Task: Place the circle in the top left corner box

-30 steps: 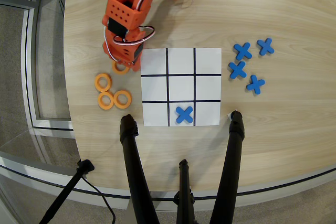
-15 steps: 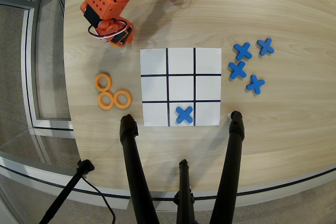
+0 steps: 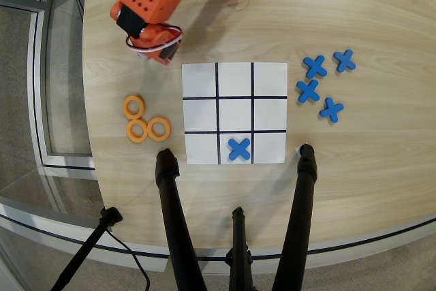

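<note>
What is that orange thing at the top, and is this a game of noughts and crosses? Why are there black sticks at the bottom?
Yes, it looks like that game. One camera looks straight down at a wooden table. The orange thing is a small robot arm. Its end effector, the part that grabs, is near the arm's lower end, but I cannot tell if it is open or holding anything. In the middle lies a white paper grid with nine boxes. One blue cross sits in the bottom middle box. Four more blue crosses wait on the right. Three orange rings wait on the left. The top left box is empty. The black sticks look like legs of a stand.
</note>
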Robot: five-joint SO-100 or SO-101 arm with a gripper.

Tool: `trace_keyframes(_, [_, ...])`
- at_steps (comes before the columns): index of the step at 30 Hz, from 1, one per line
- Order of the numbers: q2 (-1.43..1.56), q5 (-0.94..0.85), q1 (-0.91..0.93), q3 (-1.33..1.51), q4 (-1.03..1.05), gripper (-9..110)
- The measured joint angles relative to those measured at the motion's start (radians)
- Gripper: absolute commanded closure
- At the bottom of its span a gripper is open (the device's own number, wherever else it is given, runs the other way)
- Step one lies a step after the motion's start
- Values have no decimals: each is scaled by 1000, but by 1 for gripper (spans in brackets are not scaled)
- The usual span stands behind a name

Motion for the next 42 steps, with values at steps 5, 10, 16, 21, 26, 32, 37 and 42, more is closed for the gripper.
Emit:
trace_keyframes(5, [284, 144, -310, 80, 8, 102])
trace_keyframes(10, [457, 241, -655, 209, -94, 102])
trace_keyframes(16, [408, 278, -838, 403, -502, 102])
trace_keyframes(21, [206, 318, -868, 391, -807, 102])
trace_keyframes(26, [-21, 388, -890, 218, -848, 102])
trace_keyframes(32, [-233, 445, -927, 26, -851, 102])
trace_keyframes(37, [-376, 451, -920, -120, -851, 102])
trace_keyframes(42, [-471, 451, -923, -206, -851, 102])
